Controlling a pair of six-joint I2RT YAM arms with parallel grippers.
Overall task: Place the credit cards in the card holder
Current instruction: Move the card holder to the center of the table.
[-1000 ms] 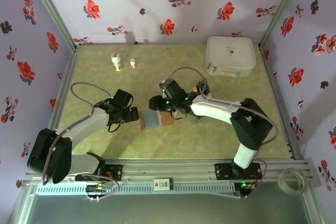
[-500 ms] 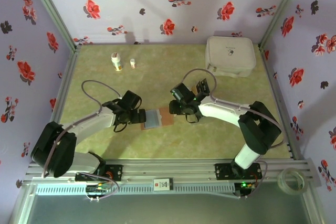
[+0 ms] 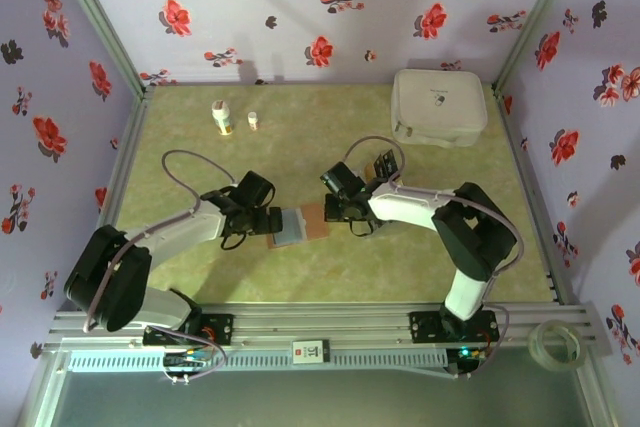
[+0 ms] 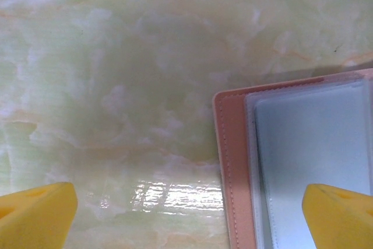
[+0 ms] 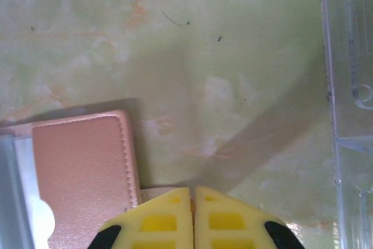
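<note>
While the card holder (image 3: 298, 225) lies open and flat near the middle of the green marbled tabletop (image 3: 300, 147), the two arms reach to it from both sides. The left pincer (image 3: 272, 221) is at the left edge of the holder, and in the left wrist view its yellow fingers (image 4: 35, 217) are spread wide, one over the bare tabletop and the other over the pale grey-blue sleeves of the holder. The reddish-brown border of the holder runs between them. The right pincer (image 3: 336, 215) is at the right edge of the holder. In the right wrist view its yellow fingers (image 5: 169, 223) are pressed together with only a thin seam between them, and I see nothing pinched there. They are just beside the brown flap of the holder, and a narrow tan strip shows under them; I cannot tell what this strip is. A clear plastic box (image 5: 349, 115) stands at the right side of that view. Behind the right arm there are small dark and orange things, which seem to be the cards (image 3: 384, 163), apart from the holder and partly hidden by a cable. A white case (image 3: 440, 107) rests in the far right corner, and two small bottles (image 3: 223, 117) stand near the far left edge.
</note>
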